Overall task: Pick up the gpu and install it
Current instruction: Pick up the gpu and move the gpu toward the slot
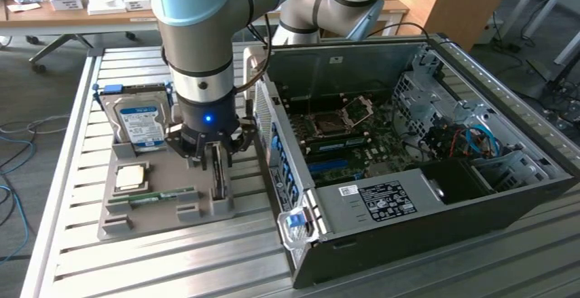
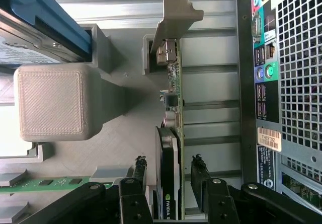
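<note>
The gpu [image 1: 219, 184] stands on edge in a slot of the grey holder [image 1: 154, 220], on the exterior view's left of the open computer case [image 1: 408, 142]. In the wrist view the gpu [image 2: 171, 108] shows its green board edge, black cooler and pale metal end bracket [image 2: 173, 17]. My gripper [image 1: 216, 157] hangs straight over the card and is open. Its black fingers [image 2: 138, 166] straddle the card, one on each side, with a narrow gap between each finger and the card. The gripper [image 2: 168, 164] holds nothing.
A silver hard drive [image 1: 140, 118] with a blue-white label stands at the holder's far end. A cpu [image 1: 133, 176] and a memory stick [image 1: 159, 196] lie in the holder. The case's rear panel [image 2: 282, 83] is close beside the card. The motherboard [image 1: 349, 142] lies exposed.
</note>
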Robot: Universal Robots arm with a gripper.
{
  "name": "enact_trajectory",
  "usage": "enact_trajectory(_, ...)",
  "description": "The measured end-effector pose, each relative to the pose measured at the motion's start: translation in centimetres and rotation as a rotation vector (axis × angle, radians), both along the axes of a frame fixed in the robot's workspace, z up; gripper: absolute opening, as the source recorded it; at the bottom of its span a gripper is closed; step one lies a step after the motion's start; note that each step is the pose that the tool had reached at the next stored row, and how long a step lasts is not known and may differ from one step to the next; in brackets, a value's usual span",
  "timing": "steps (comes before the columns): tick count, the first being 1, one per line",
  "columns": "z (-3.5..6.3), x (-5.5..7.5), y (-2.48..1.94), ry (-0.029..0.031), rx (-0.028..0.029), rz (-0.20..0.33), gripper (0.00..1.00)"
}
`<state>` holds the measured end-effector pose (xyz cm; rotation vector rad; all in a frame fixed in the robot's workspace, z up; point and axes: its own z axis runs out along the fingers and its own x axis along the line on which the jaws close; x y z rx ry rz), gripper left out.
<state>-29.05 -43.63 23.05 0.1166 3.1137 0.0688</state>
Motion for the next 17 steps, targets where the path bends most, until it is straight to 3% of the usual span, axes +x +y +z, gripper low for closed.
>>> enact_trajectory(5, 0.00, 0.00, 0.00, 0.0000, 0.0000, 0.000, 0.47)
enact_trajectory(6, 0.00, 0.00, 0.00, 0.0000, 0.0000, 0.000, 0.40)
enact_trajectory(17, -0.09, 0.00, 0.25, -0.0001, 0.0017, 0.000, 0.40)
